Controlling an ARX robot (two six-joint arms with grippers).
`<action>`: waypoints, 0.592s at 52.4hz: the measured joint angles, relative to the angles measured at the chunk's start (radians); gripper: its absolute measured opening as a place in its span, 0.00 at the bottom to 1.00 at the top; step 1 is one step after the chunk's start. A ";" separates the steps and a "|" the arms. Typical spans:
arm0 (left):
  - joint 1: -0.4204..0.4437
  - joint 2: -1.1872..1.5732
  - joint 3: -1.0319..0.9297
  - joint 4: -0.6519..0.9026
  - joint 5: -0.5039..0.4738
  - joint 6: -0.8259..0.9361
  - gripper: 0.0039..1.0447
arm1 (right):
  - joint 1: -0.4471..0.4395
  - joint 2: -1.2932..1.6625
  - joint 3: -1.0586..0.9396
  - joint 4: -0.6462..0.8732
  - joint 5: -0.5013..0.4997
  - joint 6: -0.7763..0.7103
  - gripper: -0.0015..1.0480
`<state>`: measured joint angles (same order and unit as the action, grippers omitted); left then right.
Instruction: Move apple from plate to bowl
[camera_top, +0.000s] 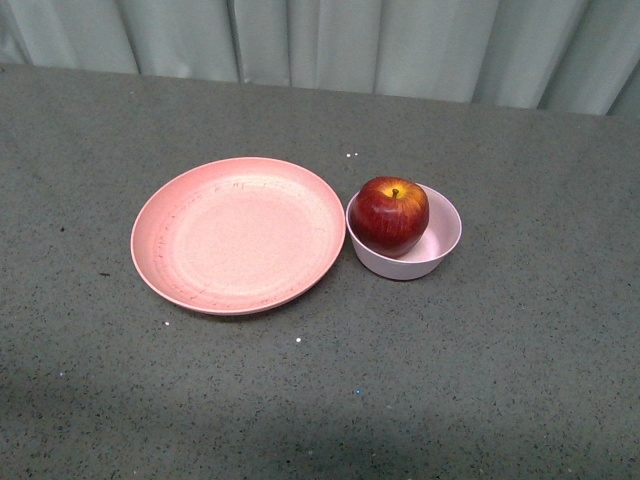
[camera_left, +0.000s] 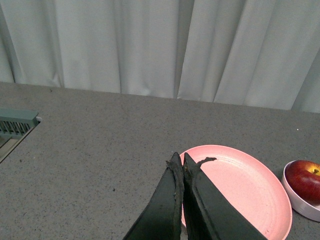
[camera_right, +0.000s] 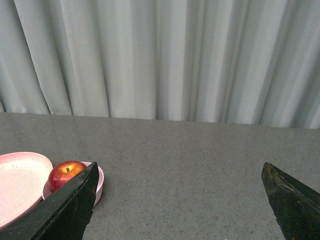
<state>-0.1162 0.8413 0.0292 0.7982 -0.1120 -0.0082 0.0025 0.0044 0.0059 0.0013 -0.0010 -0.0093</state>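
Note:
The dark red apple (camera_top: 389, 214) sits inside the small pale pink bowl (camera_top: 440, 250), right of the wide salmon-pink plate (camera_top: 180, 250), which holds nothing. Neither gripper shows in the front view. In the left wrist view my left gripper (camera_left: 179, 161) is shut and empty, its tips over the left rim of the plate (camera_left: 250, 185); the apple (camera_left: 306, 180) and bowl (camera_left: 295, 197) lie off to the right. In the right wrist view my right gripper (camera_right: 180, 170) is open and empty over bare table, with the apple (camera_right: 65, 173), bowl (camera_right: 100, 181) and plate (camera_right: 20, 180) off to one side.
The grey speckled table (camera_top: 520, 380) runs back to pale curtains (camera_top: 400, 40). A grey vent-like fixture (camera_left: 15, 125) sits at the table's edge in the left wrist view.

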 joint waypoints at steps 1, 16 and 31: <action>0.006 -0.026 -0.004 -0.021 0.006 0.000 0.03 | 0.000 0.000 0.000 0.000 0.000 0.000 0.91; 0.113 -0.259 -0.009 -0.224 0.109 0.002 0.03 | 0.000 0.000 0.000 0.000 0.001 0.000 0.91; 0.114 -0.439 -0.009 -0.394 0.110 0.003 0.03 | 0.000 0.000 0.000 0.000 0.000 0.000 0.91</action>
<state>-0.0025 0.4026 0.0200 0.4038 -0.0021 -0.0048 0.0021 0.0044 0.0059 0.0013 -0.0006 -0.0093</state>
